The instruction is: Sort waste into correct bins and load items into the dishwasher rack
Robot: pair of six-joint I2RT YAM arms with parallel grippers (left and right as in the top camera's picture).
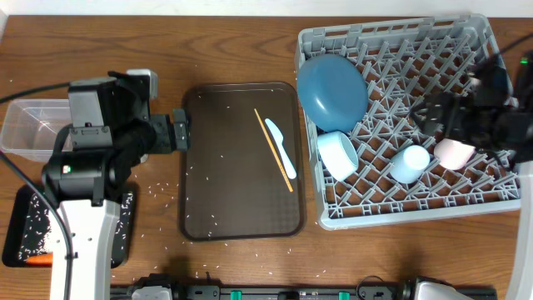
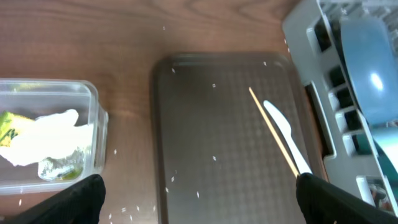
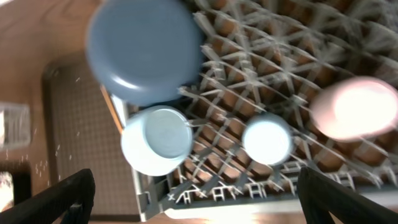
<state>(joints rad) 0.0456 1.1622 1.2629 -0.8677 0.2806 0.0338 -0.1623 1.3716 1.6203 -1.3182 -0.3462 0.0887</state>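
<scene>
**Four dishes in the rack, knife and chopstick on the brown tray**

In the grey rack (image 1: 416, 218), along its left side: blue plate (image 1: 331, 90) tilted in the far corner, white bowl (image 1: 337, 155) just beside it toward the near edge. Farther right, side by side among the pegs: light blue cup (image 1: 410, 162) and pink cup (image 1: 455, 153).

On the brown tray (image 1: 241, 208), just left of the rack: pale blue knife (image 1: 281, 148) and wooden chopstick (image 1: 273, 150), both slanted, close alongside each other on the tray's right half.

Left of that tray: clear tub (image 1: 17, 142) holding crumpled white paper (image 2: 50, 134), a yellow-green wrapper (image 2: 6, 124) and a silvery wrapper (image 2: 59, 167). Nearer the robot: black tray (image 1: 10, 257) with rice grains (image 1: 29, 225) and an orange carrot (image 1: 39, 260) at its near rim, partly hidden by the left arm (image 1: 83, 217). More grains strewn over the tabletop (image 1: 166, 50) and the brown tray.

Left tool (image 2: 199, 205): hangs above the brown tray's left edge, fingers spread wide, grips nothing.

Right tool (image 3: 199, 205): hangs above the rack's right part, fingers likewise far apart, grips nothing.
</scene>
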